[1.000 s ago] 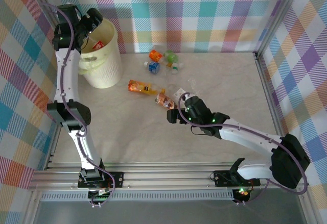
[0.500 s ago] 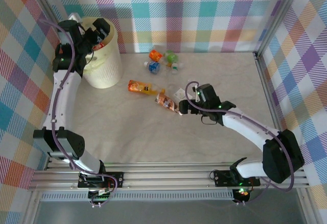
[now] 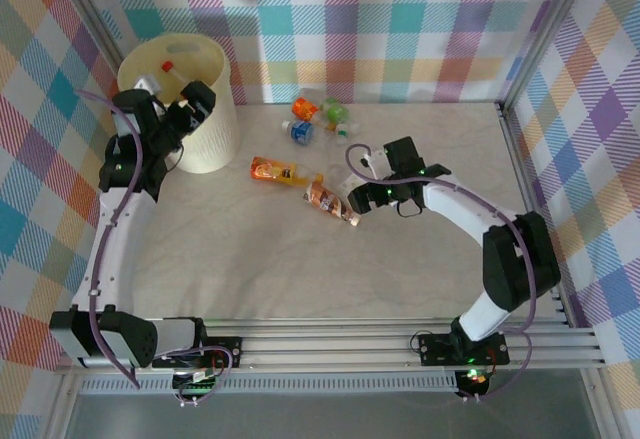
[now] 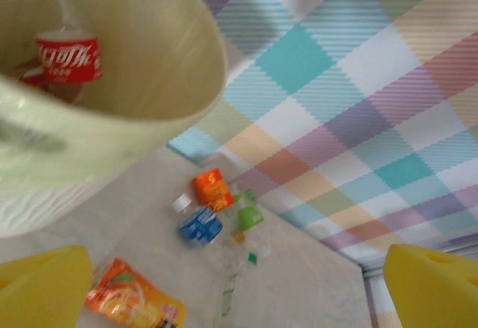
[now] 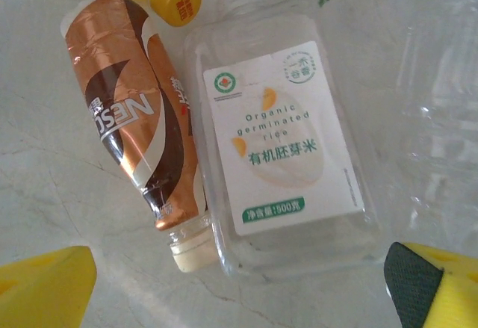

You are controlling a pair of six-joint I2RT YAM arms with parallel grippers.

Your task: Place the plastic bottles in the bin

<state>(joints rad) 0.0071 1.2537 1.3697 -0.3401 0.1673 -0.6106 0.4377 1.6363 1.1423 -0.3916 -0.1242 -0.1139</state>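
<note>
My right end effector point(image 3: 357, 199) hangs with fingers spread over a brown bottle point(image 5: 134, 141) and a clear white-labelled bottle point(image 5: 287, 149), which lie touching side by side in the middle of the tabletop point(image 3: 420, 269). An orange bottle point(image 3: 277, 170) lies just left of them. My left end effector point(image 3: 192, 107), also spread, sits beside the bin point(image 3: 215, 139) in the far left corner. Its wrist camera shows a red-labelled bottle point(image 4: 69, 57) inside. More bottles point(image 3: 303, 109) cluster by the far edge.
</note>
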